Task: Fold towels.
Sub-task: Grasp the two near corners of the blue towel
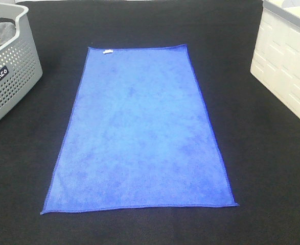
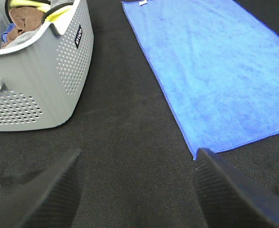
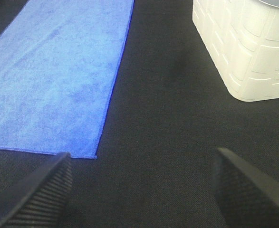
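A royal-blue towel (image 1: 139, 135) lies flat and unfolded in the middle of the black table, long side running away from me, with a small white tag (image 1: 108, 51) at its far left corner. It also shows in the left wrist view (image 2: 215, 71) and the right wrist view (image 3: 53, 80). My left gripper (image 2: 137, 190) is open and empty, above the table just near of the towel's near left corner. My right gripper (image 3: 141, 190) is open and empty, just near of the towel's near right corner. Neither gripper shows in the high view.
A perforated grey basket (image 1: 6, 81) with cloths inside stands at the far left, also in the left wrist view (image 2: 44, 80). A white ribbed bin (image 1: 287, 66) stands at the far right, also in the right wrist view (image 3: 246, 47). Black cloth (image 1: 262, 168) covers the table.
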`<state>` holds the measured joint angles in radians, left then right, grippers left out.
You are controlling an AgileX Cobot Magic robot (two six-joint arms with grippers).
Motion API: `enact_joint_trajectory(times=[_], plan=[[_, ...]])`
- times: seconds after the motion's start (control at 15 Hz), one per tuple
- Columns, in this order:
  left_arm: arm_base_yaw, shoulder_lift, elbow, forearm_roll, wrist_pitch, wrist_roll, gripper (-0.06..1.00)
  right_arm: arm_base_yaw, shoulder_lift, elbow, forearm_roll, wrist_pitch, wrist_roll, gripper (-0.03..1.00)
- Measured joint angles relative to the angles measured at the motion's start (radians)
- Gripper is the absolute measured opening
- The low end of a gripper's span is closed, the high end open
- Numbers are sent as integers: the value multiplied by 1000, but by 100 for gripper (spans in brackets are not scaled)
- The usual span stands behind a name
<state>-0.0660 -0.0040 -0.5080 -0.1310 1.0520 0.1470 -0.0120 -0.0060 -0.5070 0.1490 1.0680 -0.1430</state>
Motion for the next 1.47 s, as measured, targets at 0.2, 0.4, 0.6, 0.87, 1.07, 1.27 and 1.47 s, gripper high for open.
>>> enact_joint_trajectory(times=[0.2,0.4,0.6,0.87,1.07,1.27,1.47], plan=[[0,0,0,0,0,0,64,0,0,0,0,0,0,76],[0,0,-4,-2,-5,0,64,0,0,0,-3,0,0,76],[0,40,-32,-49,-260,0,64,0,63,-23,-2,-72,50,76],[0,167,-1,-95,-417,0,64,0,239,-31,7,-110,105,76],[0,363,58,-253,-454,0,64,0,472,-59,87,-131,110,76],[0,647,70,-402,-468,8,64,0,751,-95,158,-145,95,76],[0,915,70,-451,-488,41,64,0,980,-100,217,-196,37,76]])
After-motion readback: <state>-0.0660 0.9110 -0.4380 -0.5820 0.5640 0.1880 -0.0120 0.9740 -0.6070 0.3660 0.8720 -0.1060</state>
